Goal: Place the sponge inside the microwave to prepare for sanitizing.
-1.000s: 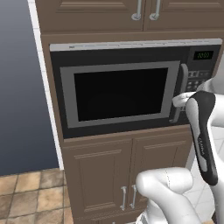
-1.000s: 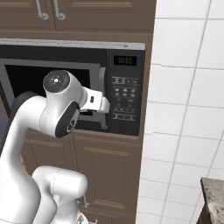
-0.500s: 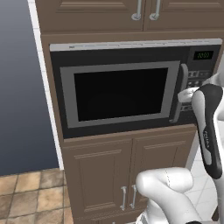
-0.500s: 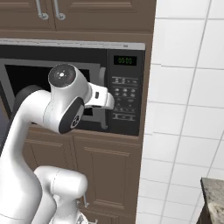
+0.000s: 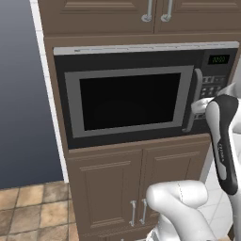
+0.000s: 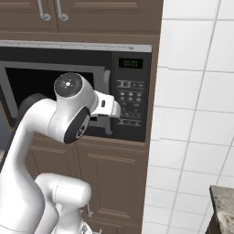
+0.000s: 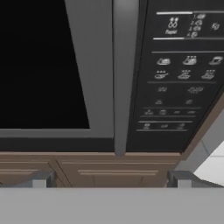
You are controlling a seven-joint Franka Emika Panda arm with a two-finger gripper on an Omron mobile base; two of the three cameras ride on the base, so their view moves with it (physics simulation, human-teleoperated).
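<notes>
From the left base view, we face the microwave (image 5: 136, 101) built into brown wooden cabinets (image 5: 136, 183), its dark glass door shut. Our gripper (image 5: 200, 106) sits just beside the lower part of the grey curved handle (image 5: 193, 101). We judge the risk here is a missed hook: if we close in off-centre, the fingers could slide off the curved bar or press the door rather than pull it. A blue-grey wall (image 5: 21, 94) lies left, and tan floor tiles (image 5: 28, 212) below.

From the right base view, the arm's wrist crosses in front of the door, and the button panel (image 6: 130, 103) with its green display (image 6: 130, 63) is close to the hand. A stray nudge could hit buttons. White wall tiles (image 6: 196, 114) fill the right, with a speckled counter corner (image 6: 224, 205) at the lower edge.

From the hand view, our jaws stand wide apart, holding nothing; one fingertip (image 7: 41, 178) shows at each lower side, the handle running vertically between them. We cannot find the sponge anywhere here, so fetching it remains, in our judgement, after the door opens.
</notes>
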